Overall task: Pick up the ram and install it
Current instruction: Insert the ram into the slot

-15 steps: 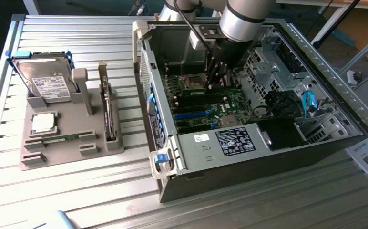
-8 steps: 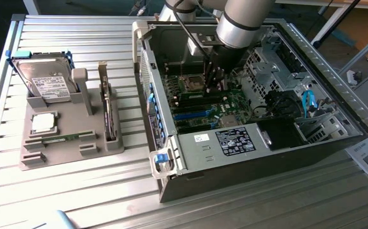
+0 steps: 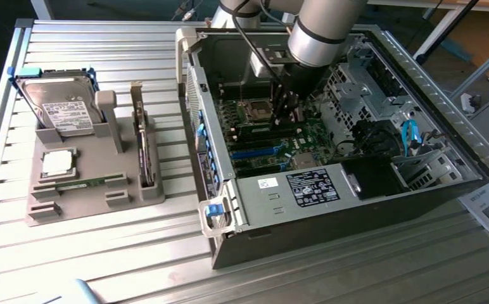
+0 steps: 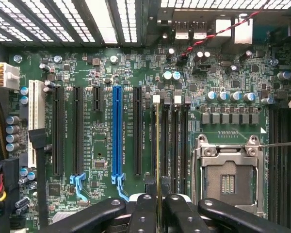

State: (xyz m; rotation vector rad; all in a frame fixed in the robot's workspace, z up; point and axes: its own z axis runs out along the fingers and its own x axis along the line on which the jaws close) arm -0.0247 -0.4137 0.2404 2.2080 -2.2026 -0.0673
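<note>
Wrist view has my pincer (image 4: pixel 158 208) clenched on the ram (image 4: pixel 158 145), held edge-on over the memory slots (image 4: pixel 175 141) inside the case (image 3: pixel 329 234). My worry is that a slight tilt or offset could jam the stick or scrape the motherboard (image 4: pixel 102 87).

Exterior view: high, angled down over the surface (image 3: pixel 101 253) and open computer case (image 3: pixel 312 228).
Wrist view: close, facing the motherboard (image 4: pixel 99 141).
Shared: motherboard.

- Above the processor socket (image 4: pixel 228 179), the case (image 3: pixel 227 209) lies open around the gripper (image 4: pixel 158 208) clamping the ram (image 4: pixel 157 145).
- Beside the socket, memory slots (image 4: pixel 177 141) crowd together.
- To the exterior view's right of the socket, drive cage (image 3: pixel 355 88) and cables (image 3: pixel 409 136) block passage.
</note>
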